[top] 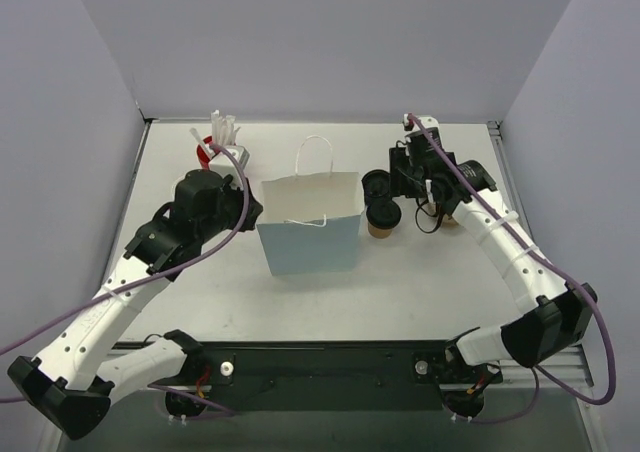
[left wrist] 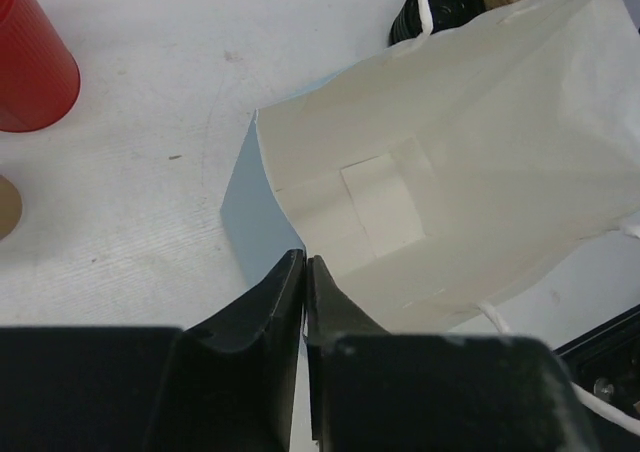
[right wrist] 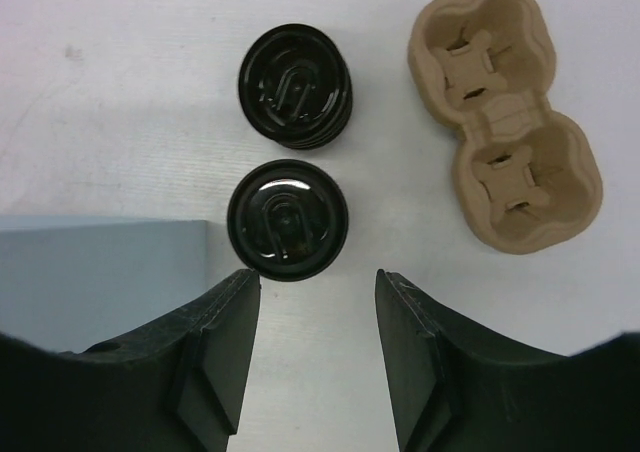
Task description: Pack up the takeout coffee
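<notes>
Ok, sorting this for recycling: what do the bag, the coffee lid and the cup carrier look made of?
The bag: paper, matte, with creased folds and a glued patch. The coffee lid: likely plastic, glossy black with sharp highlights. The cup carrier: probably moulded pulp, tan, dull and fibrous-looking.

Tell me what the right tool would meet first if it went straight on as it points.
Likely the takeout coffee: it sits just ahead of the right tool, slightly left of the open gap's middle. Depth is unclear, so the tool may stand above it.
</notes>
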{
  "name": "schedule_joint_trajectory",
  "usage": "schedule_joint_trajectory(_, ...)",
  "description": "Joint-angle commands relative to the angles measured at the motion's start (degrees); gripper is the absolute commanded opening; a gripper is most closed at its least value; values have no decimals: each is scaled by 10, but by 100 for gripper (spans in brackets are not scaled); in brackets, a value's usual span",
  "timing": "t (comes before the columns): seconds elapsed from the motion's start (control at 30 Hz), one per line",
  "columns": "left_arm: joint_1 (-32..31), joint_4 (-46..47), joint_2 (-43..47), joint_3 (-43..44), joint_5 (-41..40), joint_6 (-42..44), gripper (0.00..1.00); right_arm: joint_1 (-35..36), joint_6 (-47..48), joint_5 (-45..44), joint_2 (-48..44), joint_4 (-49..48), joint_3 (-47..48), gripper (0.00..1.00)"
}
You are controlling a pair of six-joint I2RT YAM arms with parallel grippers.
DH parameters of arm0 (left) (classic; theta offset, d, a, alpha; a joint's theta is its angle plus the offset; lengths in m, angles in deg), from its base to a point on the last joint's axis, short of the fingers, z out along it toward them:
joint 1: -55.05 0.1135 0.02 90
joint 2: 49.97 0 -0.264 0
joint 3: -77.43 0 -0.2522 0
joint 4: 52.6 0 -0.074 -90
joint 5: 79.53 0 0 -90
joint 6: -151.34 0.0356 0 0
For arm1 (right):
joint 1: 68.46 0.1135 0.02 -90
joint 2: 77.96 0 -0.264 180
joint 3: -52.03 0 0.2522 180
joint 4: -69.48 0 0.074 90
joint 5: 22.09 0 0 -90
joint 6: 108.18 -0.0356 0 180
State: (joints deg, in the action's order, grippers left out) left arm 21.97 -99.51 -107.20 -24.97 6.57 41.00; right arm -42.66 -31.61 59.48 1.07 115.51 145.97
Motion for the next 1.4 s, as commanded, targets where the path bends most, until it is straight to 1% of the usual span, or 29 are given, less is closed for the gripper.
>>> schedule_joint_trajectory(0.0, -2, -32, -7, 38, -29, 11, 28, -61, 3, -31, 13, -11, 2, 50)
schedule_joint_trajectory(0.07, -2, -32, -4, 53, -33, -7, 42, -87, 23, -18, 36, -4, -3, 50)
schedule_joint_trajectory(0.13, -3, -36, -5, 72, -35, -32, 58, -134, 31, -6, 57, 5, -2, 50)
schedule_joint_trajectory(0.17, -3, -48, -7, 80, -35, -39, 61, -149, 36, 32, 62, 5, -1, 50)
schedule_joint_trajectory(0.2, -3, -55, -10, 94, -36, -47, 62, -179, 43, 50, 68, 5, 1, 50)
schedule_joint_trajectory(0.23, -3, -62, -11, 97, -36, -60, 63, -193, 62, 68, 82, 5, 5, 50)
schedule_joint_trajectory(0.33, -3, -94, -10, 108, -46, -86, 65, -237, 93, 80, 114, 9, 17, 50)
schedule_joint_trajectory(0.37, -4, -104, -10, 110, -49, -88, 66, -245, 122, 105, 122, 10, 27, 51)
schedule_joint_trajectory(0.4, -4, -109, -10, 118, -50, -88, 67, -248, 129, 109, 132, 9, 34, 51)
schedule_joint_trajectory(0.47, -3, -137, -19, 144, -53, -88, 70, -251, 181, 100, 165, 11, 58, 53)
schedule_joint_trajectory(0.53, -4, -155, -37, 188, -52, -79, 70, -251, 214, 104, 197, 15, 68, 53)
schedule_joint_trajectory(0.63, -3, -191, -58, 226, -46, -78, 72, -257, 256, 93, 229, 26, 94, 53)
schedule_joint_trajectory(0.7, -3, -199, -61, 230, -44, -75, 72, -278, 254, 97, 243, 35, 125, 52)
schedule_joint_trajectory(0.77, -3, -198, -56, 220, -40, -79, 73, -291, 254, 134, 267, 55, 147, 52)
schedule_joint_trajectory(0.93, -3, -193, -34, 213, -31, -87, 74, -291, 265, 153, 302, 62, 181, 50)
schedule_joint_trajectory(1.03, -2, -168, -16, 177, -30, -93, 74, -290, 267, 183, 320, 66, 194, 49)
schedule_joint_trajectory(1.1, -2, -165, -17, 166, -23, -95, 74, -286, 268, 180, 332, 71, 202, 49)
schedule_joint_trajectory(1.23, -2, -177, -27, 175, -15, -101, 74, -282, 265, 180, 352, 72, 214, 49)
schedule_joint_trajectory(1.37, -2, -172, -25, 166, -21, -102, 74, -276, 263, 181, 373, 74, 219, 50)
